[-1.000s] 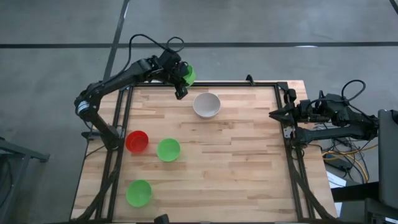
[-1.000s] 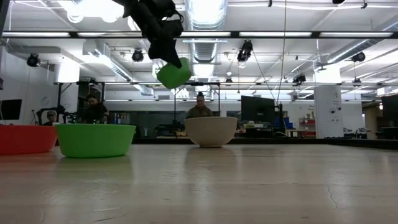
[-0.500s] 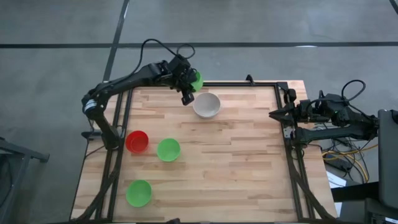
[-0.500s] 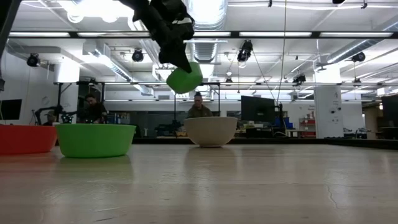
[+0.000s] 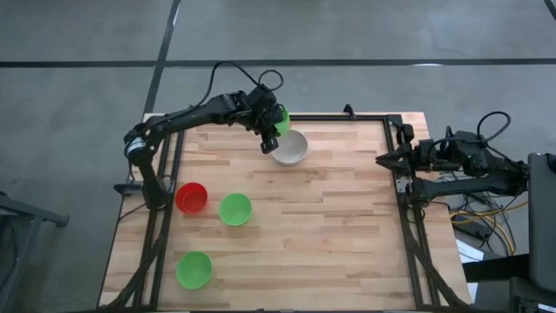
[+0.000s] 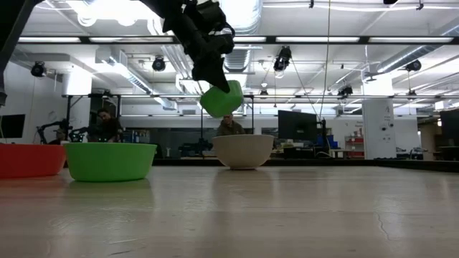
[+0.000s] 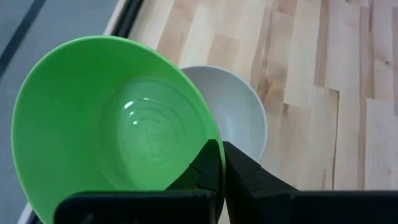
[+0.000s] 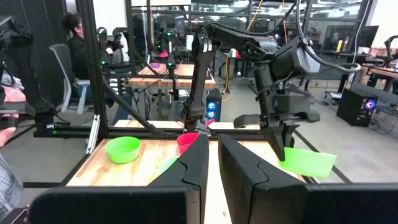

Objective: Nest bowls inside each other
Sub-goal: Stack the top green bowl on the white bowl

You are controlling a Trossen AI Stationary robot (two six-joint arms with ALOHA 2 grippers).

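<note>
You have a light wood-plank bench point(image 5: 330, 217) carrying four bowls: the white bowl point(image 5: 289, 147) near its far edge, the red bowl point(image 5: 191, 197) and a green bowl point(image 5: 234, 209) side by side, another green bowl point(image 5: 194, 269) nearer the front-left corner.

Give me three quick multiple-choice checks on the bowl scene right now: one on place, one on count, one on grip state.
1. Where is the carried green bowl?
A. Above the white bowl's far-left rim
B. Inside the red bowl
C. On the table's right edge

2. How many green bowls rest on the table?
A. One
B. Two
C. Four

3. The left gripper is:
A. Open, empty
B. Shut on the bowl's rim
C. Out of view

Answers: 1 A, the low view shows it hanging over the white bowl. 2 B, the high view shows two. 3 B, the wrist view shows jaws pinching the rim.
</note>
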